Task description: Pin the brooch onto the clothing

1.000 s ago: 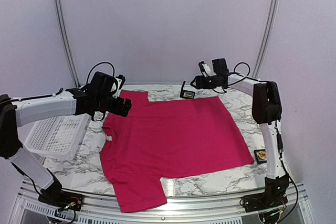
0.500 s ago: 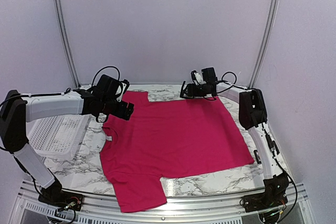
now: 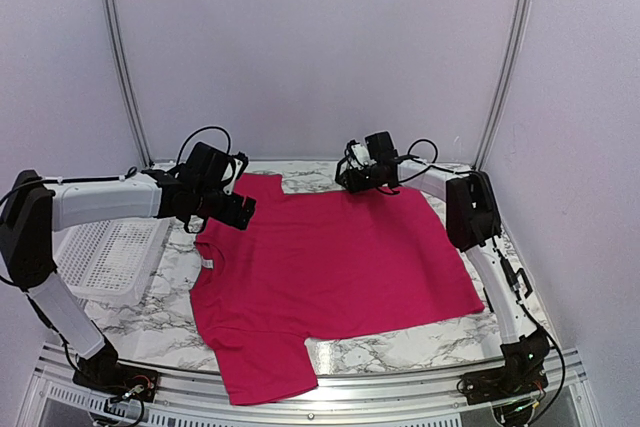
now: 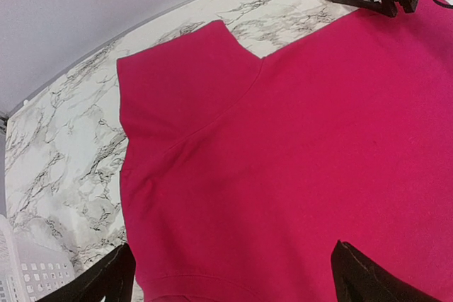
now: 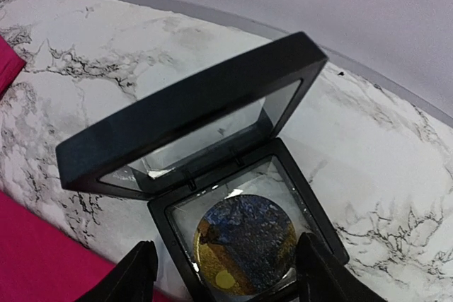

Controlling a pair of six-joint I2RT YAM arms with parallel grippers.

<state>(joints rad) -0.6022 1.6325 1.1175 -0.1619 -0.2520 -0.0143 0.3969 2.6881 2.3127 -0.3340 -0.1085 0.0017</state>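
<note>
The marble table [image 3: 420, 345] carries the pink T-shirt [image 3: 330, 267], spread flat mid-frame, with a white basket [image 3: 100, 257] at left. At upper centre sits a black box [image 5: 184, 107], lid raised, showing the brooch [image 5: 244, 238]. The right gripper [image 5: 226, 274] reaches low over it, fingers apart on either side. The left gripper [image 4: 237, 277] hovers above the upper-left sleeve, fingers spread wide.

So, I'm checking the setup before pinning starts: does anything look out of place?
Mostly tidy. The T-shirt lies flat, but its near sleeve hangs past the marble table edge onto the metal rail. The brooch sits in its open case.
</note>
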